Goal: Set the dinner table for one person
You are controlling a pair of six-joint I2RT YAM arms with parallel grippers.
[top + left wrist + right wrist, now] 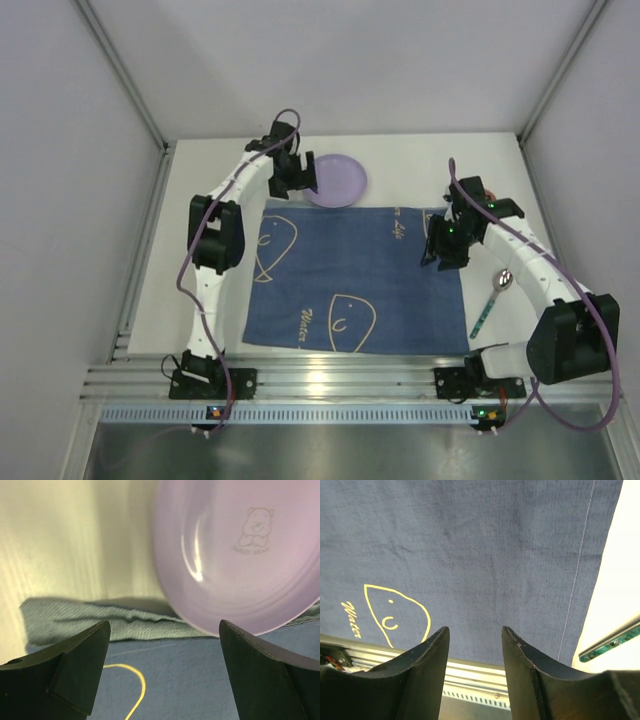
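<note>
White counter [420, 165], cloth [350, 285] laid; plate [340, 180], spoon [493, 300] wait at its edges; left hand [162, 630] wide open, right hand [475, 630] half-open, both empty.

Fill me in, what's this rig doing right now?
Table setting for one, mid-task. A dark blue cloth with yellow line drawings lies spread on the white tabletop. A round lilac plastic plate sits at the cloth's far edge; the left gripper hovers beside it, fingers open, holding nothing. The right gripper hangs over the cloth's right side, fingers apart and empty. A metal spoon with a teal handle lies on the tabletop right of the cloth.
</note>
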